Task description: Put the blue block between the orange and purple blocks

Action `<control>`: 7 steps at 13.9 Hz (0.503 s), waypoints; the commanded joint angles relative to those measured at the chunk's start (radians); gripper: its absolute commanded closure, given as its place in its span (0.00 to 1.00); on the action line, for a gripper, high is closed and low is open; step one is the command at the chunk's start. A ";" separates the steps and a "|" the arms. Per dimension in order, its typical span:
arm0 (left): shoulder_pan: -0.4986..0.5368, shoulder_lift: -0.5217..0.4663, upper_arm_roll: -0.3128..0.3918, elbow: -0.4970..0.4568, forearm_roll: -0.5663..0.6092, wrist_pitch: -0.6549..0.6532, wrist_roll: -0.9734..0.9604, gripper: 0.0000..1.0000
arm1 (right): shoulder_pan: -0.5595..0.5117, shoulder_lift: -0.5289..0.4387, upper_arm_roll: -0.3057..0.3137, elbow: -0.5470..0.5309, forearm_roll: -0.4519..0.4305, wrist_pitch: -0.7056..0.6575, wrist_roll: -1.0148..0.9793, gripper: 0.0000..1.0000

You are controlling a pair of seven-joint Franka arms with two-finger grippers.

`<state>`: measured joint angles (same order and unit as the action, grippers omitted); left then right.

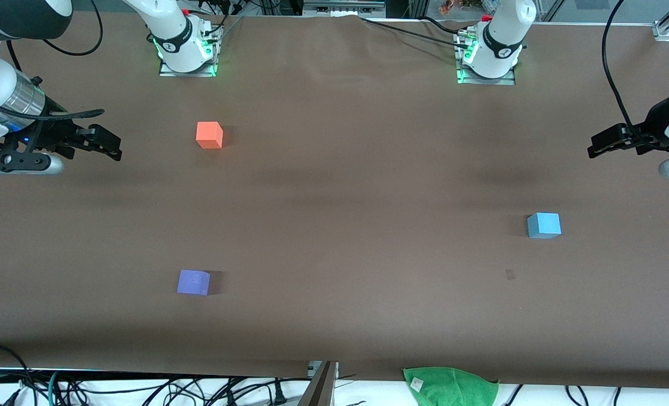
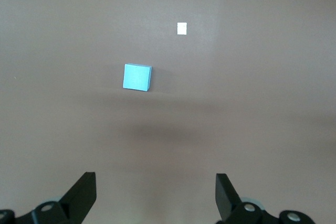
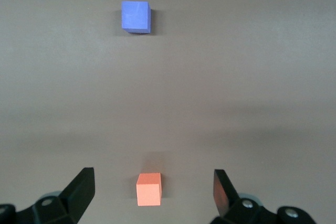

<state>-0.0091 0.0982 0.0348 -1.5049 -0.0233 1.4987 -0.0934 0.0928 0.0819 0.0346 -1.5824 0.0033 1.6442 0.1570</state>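
- The blue block (image 1: 544, 225) sits alone on the brown table (image 1: 334, 186) toward the left arm's end, well apart from the other two cubes.
- The left gripper (image 1: 594, 149) hangs in the air at that same end, fingers spread wide and holding nothing; in the front view the block lies at about 7 o'clock from it, and in the left wrist view the cube (image 2: 137, 77) shows ahead of the open fingers (image 2: 84, 195).
- By this reckoning the left arm is much the nearer to the block, so the pick looks to be its job.
- The right gripper (image 1: 114, 151) waits over the right arm's end, fingers likewise parted and empty.
- The orange block (image 1: 209, 135) and purple block (image 1: 193, 282) lie toward the right arm's end, purple nearer the front camera at roughly 6 o'clock from orange, with bare table between them.
- That gap lies at about 9 o'clock from the blue block in the front view: a long carry across the table.
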 commanded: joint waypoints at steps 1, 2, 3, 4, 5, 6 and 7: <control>0.003 0.015 0.000 0.031 -0.018 -0.012 0.006 0.00 | -0.008 0.001 0.004 0.013 -0.006 -0.015 -0.014 0.00; 0.001 0.024 0.000 0.031 -0.018 -0.012 0.006 0.00 | -0.007 0.001 0.004 0.013 -0.008 -0.015 -0.014 0.00; 0.003 0.044 0.000 0.031 -0.017 -0.012 0.006 0.00 | -0.008 0.001 0.004 0.013 -0.008 -0.015 -0.014 0.00; 0.004 0.052 0.002 0.025 -0.011 -0.014 0.007 0.00 | -0.007 0.001 0.004 0.013 -0.006 -0.015 -0.014 0.00; 0.011 0.069 0.002 0.025 -0.010 -0.024 0.015 0.00 | -0.008 0.001 0.004 0.013 -0.006 -0.015 -0.014 0.00; 0.030 0.080 0.002 0.023 -0.010 -0.035 0.033 0.00 | -0.007 0.001 0.004 0.010 -0.008 -0.015 -0.014 0.00; 0.037 0.092 0.002 0.017 -0.009 -0.037 0.065 0.00 | -0.007 0.001 0.004 0.013 -0.008 -0.015 -0.014 0.00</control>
<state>0.0034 0.1576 0.0366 -1.5067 -0.0233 1.4874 -0.0828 0.0928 0.0820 0.0345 -1.5824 0.0033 1.6440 0.1570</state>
